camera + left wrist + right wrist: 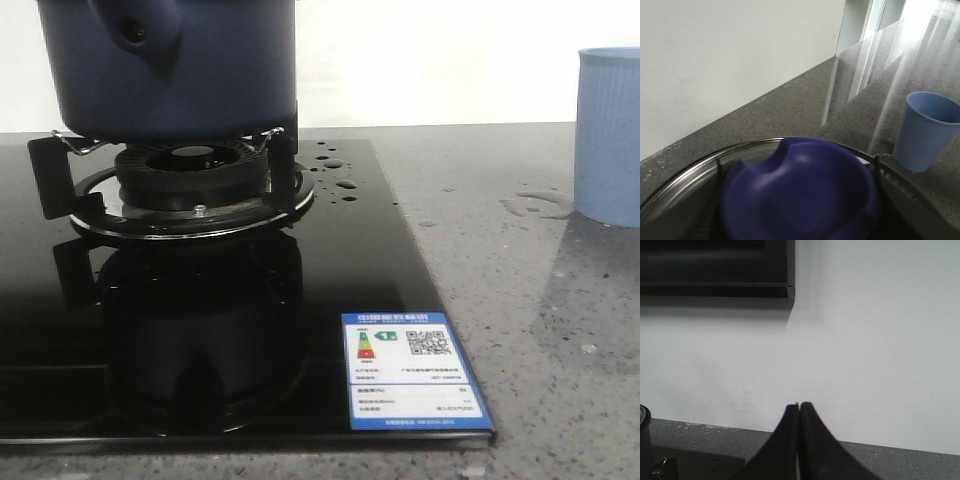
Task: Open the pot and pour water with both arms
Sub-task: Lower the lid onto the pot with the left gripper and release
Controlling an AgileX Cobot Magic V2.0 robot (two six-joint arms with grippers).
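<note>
The dark navy pot [175, 65] stands on the gas burner [190, 180] at the far left, with its handle socket [135, 35] facing me. In the left wrist view its glass lid with a steel rim [685, 172] carries a big blue knob [800, 192], which fills the space where my left gripper's fingers would show. The fingers are hidden, so the grip cannot be read. My right gripper [799, 405] is shut and empty, and points at the white wall above the counter. Water shows as droplets [338, 172] on the hob and as a film [540, 205] on the counter.
A pale blue ribbed cup [610, 135] stands on the grey counter at the right, and it also shows in the left wrist view [927, 130]. The black glass hob [330, 290] carries an energy label [412, 370] at its front right corner. A dark shelf [715, 267] hangs on the wall.
</note>
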